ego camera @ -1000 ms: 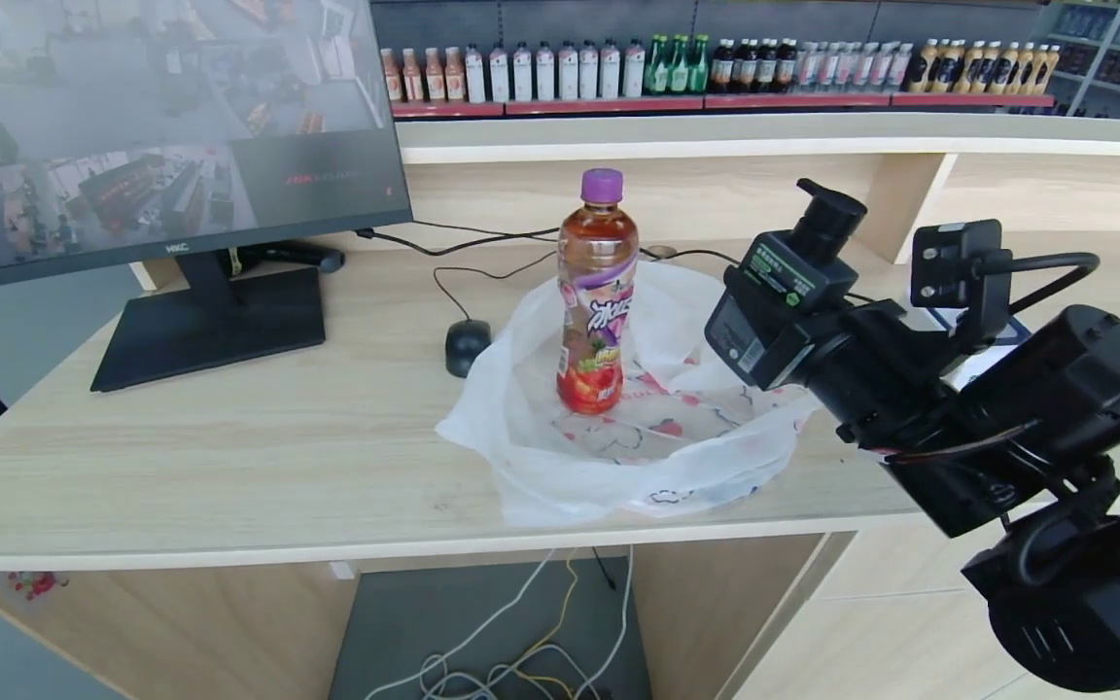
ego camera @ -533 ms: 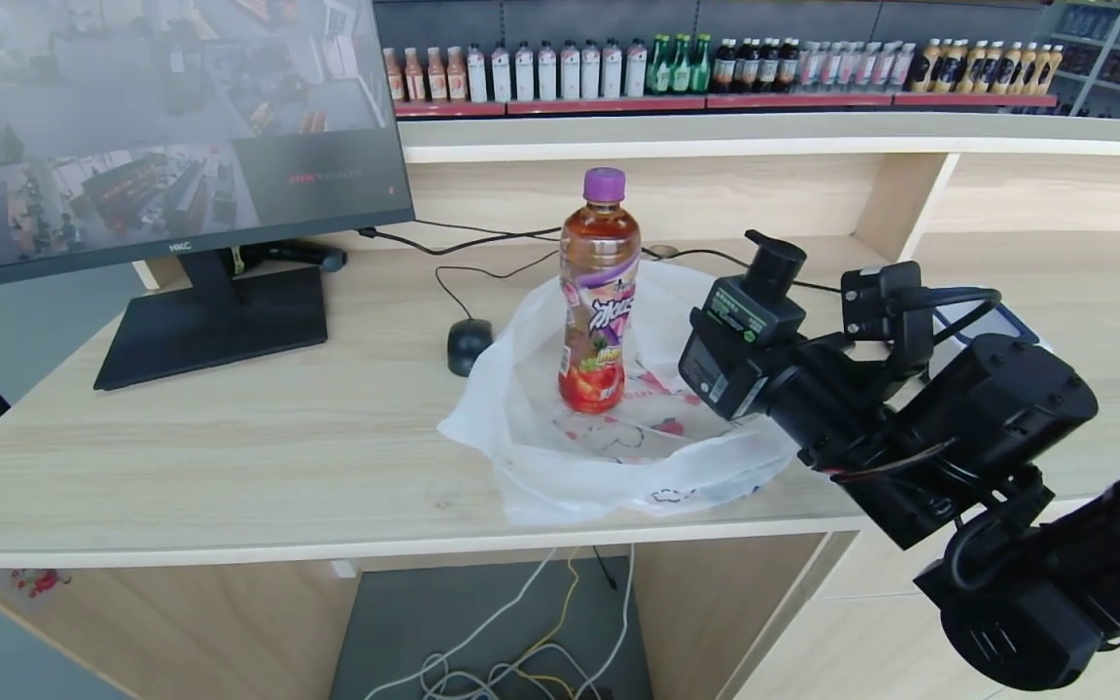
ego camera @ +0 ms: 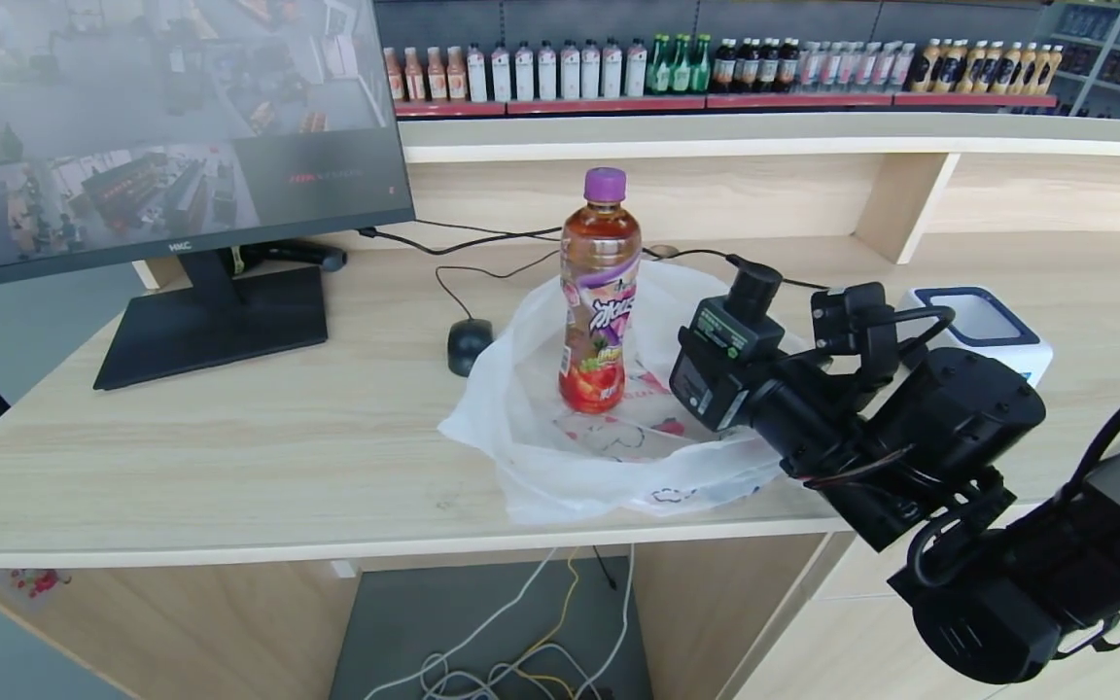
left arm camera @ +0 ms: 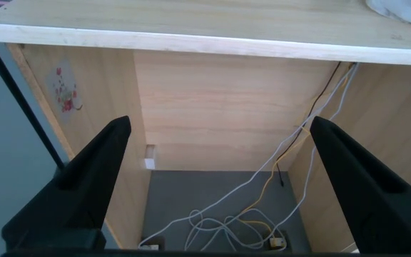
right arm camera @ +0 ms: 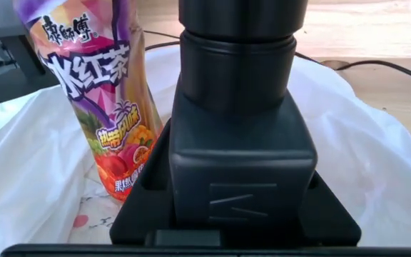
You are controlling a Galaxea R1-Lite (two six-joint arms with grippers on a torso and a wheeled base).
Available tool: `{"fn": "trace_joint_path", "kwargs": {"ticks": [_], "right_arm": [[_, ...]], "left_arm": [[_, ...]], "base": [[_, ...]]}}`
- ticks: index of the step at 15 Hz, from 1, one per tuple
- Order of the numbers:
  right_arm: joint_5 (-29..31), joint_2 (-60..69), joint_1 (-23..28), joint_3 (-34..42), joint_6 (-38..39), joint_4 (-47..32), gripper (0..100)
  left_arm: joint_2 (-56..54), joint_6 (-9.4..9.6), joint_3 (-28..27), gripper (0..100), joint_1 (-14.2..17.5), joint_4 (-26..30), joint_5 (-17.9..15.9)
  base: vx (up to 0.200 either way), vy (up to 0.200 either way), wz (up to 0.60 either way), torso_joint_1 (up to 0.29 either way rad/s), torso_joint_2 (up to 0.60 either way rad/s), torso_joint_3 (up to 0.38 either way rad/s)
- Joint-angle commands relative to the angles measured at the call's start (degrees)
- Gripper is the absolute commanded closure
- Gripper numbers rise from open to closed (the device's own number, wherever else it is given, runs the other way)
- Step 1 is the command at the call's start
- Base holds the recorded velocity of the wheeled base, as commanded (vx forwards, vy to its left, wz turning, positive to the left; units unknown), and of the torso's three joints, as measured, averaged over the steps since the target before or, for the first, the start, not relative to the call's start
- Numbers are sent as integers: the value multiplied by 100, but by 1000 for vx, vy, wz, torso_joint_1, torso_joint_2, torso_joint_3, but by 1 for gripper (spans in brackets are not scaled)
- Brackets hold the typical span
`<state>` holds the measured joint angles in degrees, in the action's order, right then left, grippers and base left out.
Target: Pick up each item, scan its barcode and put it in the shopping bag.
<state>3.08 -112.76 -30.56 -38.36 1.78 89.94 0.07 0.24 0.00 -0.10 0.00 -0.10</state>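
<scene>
The black pump bottle hangs clamped in the right hand over the shopping bag on the bench, so best lower it upright, clear of the juice bottle inside, before letting go; its pale sticker's print isn't readable, and the left hand is spread wide.

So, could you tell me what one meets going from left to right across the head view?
monitor → mouse → tea bottle → black bottle → scanner
</scene>
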Motion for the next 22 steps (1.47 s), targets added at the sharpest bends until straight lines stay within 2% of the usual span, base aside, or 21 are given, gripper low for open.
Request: {"fn": "trace_joint_path", "kwargs": {"ticks": [1, 22], "right_arm": [[-1, -132, 6, -13, -2, 6, 100], [-1, -589, -152, -75, -2, 6, 100]], "left_arm": [[1, 2, 0, 0, 1, 0, 1], [1, -7, 0, 0, 1, 0, 1]], "base": [[0, 0, 0, 0, 0, 0], [0, 0, 0, 0, 0, 0]]}}
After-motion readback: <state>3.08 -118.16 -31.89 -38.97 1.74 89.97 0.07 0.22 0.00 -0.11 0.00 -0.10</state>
